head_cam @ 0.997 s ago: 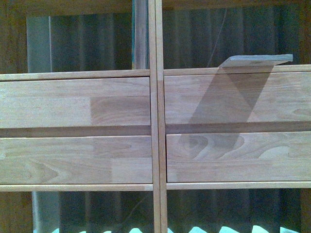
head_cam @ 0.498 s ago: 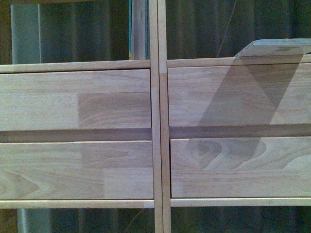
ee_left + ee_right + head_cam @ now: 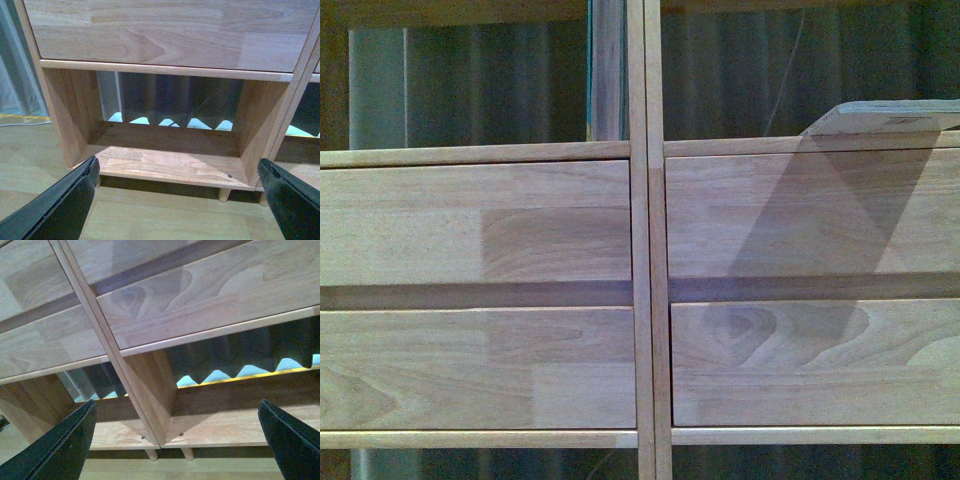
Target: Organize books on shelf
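Observation:
The light-wood shelf (image 3: 645, 250) fills the front view with four drawer fronts. A thick book (image 3: 607, 70) with a teal cover edge and greyish pages stands upright in the upper left compartment, against the centre divider. A thin pale book (image 3: 885, 117) lies flat on the board above the right drawers. Neither gripper shows in the front view. My left gripper (image 3: 175, 200) is open and empty, low before the shelf's empty bottom left compartment (image 3: 165, 162). My right gripper (image 3: 175, 440) is open and empty, below the drawers, facing the shelf's centre divider (image 3: 145, 390).
A dark pleated curtain (image 3: 480, 85) hangs behind the open-backed shelf. A light wooden floor (image 3: 165, 215) lies under it, with short peg legs (image 3: 224, 194) at the shelf's front. A pale curtain (image 3: 15, 75) hangs to one side of the shelf.
In the front view the shelf has grown slightly larger and slid down the picture. Both books keep their places on the shelf.

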`<state>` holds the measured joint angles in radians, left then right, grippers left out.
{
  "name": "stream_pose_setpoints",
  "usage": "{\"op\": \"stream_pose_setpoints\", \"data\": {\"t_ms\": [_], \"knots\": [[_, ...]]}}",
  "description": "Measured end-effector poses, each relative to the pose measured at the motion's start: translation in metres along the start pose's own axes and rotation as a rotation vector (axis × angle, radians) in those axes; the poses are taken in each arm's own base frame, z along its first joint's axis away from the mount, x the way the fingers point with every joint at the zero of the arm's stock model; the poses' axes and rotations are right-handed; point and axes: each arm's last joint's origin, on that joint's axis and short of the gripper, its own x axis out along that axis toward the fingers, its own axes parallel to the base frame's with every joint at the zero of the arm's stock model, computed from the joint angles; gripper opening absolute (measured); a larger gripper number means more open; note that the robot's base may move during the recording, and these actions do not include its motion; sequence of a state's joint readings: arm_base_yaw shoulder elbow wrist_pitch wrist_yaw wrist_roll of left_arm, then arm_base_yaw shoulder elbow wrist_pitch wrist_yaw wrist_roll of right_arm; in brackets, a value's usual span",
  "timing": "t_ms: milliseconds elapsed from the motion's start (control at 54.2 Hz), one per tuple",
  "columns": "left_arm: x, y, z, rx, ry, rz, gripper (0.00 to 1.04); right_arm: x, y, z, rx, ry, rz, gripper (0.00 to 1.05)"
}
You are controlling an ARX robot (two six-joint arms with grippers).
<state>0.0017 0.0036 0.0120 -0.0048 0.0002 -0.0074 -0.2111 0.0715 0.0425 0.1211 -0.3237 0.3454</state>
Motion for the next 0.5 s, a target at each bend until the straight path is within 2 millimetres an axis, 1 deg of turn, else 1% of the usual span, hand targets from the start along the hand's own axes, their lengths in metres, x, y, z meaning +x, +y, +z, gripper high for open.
{"op": "stream_pose_setpoints", "data": {"t_ms": [37,166,240,498], "knots": [[0.0,0.0,0.0,0.0,0.0,0.0,0.98,0.0,-0.0004,-0.006,-0.015,-0.012,0.002,0.98],[0.0,0.0,0.0,0.0,0.0,0.0,0.98,-0.0023,0.0075,-0.0001,-0.092,-0.106,0.031,0.98],[0.0,0.0,0.0,0.0,0.0,0.0,0.98,-0.0025,0.0084,0.0013,-0.112,-0.132,0.021,0.98],[0.0,0.0,0.0,0.0,0.0,0.0,0.98,-0.0025,0.0088,0.0016,-0.129,-0.138,0.019,0.98]]}}
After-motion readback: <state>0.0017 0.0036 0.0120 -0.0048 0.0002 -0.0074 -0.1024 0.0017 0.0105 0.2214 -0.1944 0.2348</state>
